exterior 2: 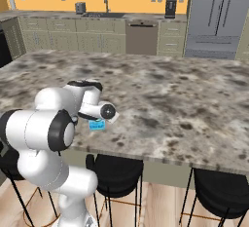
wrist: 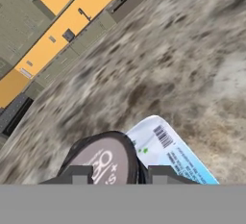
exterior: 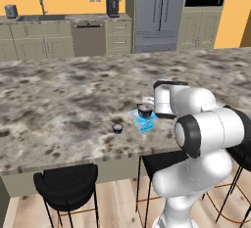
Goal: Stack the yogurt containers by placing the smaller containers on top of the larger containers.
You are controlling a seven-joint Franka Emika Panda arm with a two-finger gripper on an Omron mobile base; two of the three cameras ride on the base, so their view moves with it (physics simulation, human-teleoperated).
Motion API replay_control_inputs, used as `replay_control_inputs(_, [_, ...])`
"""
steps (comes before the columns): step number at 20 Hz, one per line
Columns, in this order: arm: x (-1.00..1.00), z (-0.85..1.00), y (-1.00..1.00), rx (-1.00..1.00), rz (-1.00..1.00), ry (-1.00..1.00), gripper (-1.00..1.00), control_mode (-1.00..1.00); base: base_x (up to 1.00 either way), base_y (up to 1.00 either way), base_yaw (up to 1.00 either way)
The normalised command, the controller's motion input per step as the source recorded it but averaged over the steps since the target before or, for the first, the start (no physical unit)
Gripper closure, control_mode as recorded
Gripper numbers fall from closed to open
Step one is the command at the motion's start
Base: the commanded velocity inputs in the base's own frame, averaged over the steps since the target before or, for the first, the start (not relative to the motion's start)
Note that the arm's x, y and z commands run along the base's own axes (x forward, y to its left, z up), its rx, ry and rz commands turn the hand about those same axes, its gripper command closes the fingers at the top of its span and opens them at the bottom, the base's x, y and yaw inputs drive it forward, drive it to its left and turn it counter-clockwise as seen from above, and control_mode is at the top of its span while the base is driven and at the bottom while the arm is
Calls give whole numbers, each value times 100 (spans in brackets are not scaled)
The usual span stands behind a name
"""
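A light-blue and white yogurt box [exterior: 143, 122] lies on the marble island near its front edge, and its corner peeks out under my arm [exterior 2: 97, 124]. A small dark cup [exterior: 144, 109] is at the top of this box, with my gripper [exterior: 146, 103] shut on it. In the hand view the cup's grey lid [wrist: 103, 163] fills the space between my fingertips [wrist: 77, 175], with the box's barcode side [wrist: 175, 153] just beyond it. I cannot tell whether the cup rests on the box or hangs just above it. A second tiny dark cup [exterior: 117, 128] stands on the counter left of the box.
The island's front edge [exterior: 98, 161] runs just below the box, with black bar stools [exterior: 66, 183] [exterior 2: 116, 172] tucked under it. Bare marble stretches left and back. Cabinets, a sink and a fridge [exterior: 157, 11] line the far wall.
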Motion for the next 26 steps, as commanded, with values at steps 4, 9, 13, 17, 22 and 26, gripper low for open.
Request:
replay_control_inputs(4, [1, 0, 0, 0, 0, 0, 100, -100, 0, 0, 0])
replay_control_inputs(9, [1, 0, 0, 0, 0, 0, -100, -100, 0, 0, 0])
replay_control_inputs(13, [0, 0, 0, 0, 0, 0, -100, -100, 0, 0, 0])
replay_control_inputs(17, [0, 0, -10, 0, 0, 0, -100, -100, 0, 0, 0])
replay_control_inputs(22, [-1, 12, -14, 0, 0, 0, -100, -100, 0, 0, 0])
replay_control_inputs(26, [-6, 36, -6, -2, 0, 2, -100, -100, 0, 0, 0])
